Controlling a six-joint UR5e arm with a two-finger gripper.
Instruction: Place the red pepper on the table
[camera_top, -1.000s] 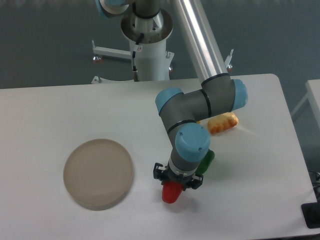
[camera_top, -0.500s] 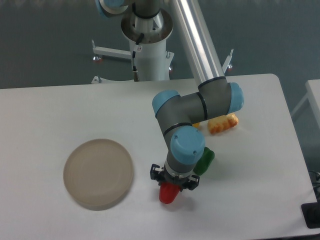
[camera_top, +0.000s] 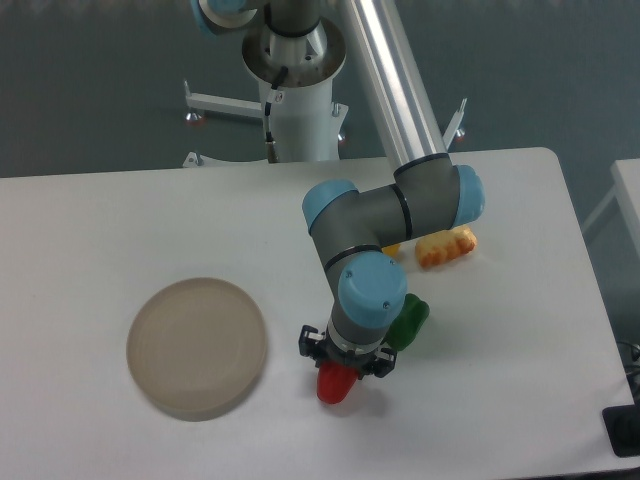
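Pepper first: red pepper (camera_top: 335, 385) is small, glossy, bright red, rounded at the lower end, w/ only its bottom half showing below the gripper (camera_top: 340, 372). Stem end is hidden up inside the tool, so can't see it. It's toward the near edge of the table (camera_top: 90, 220), roughly mid-width, a bit right of centre. Whether it touches the white top or hangs above it, can't tell from this angle.

Gripper points straight down from the arm's blue-capped wrist. Black finger parts show on both sides of the pepper's top, close against it, i.e. closed narrow around the red pepper and holding it.

Green pepper (camera_top: 410, 322) lies just beside the wrist on its right, partly covered by the blue cap; dark glossy green, near the red one but apart from it. Bread roll (camera_top: 446, 246) lies further back toward the far right corner, orange-yellow w/ ribbed lobes, partly behind the arm's elbow joint.

Plate (camera_top: 197, 347) is a round beige disc toward the near left part of the desk, well apart from the gripper and the peppers.

Arm's silver tube runs down from the top of the view to the grey and blue joints over the middle of the desk. Base post (camera_top: 297, 95) stands behind the far edge.
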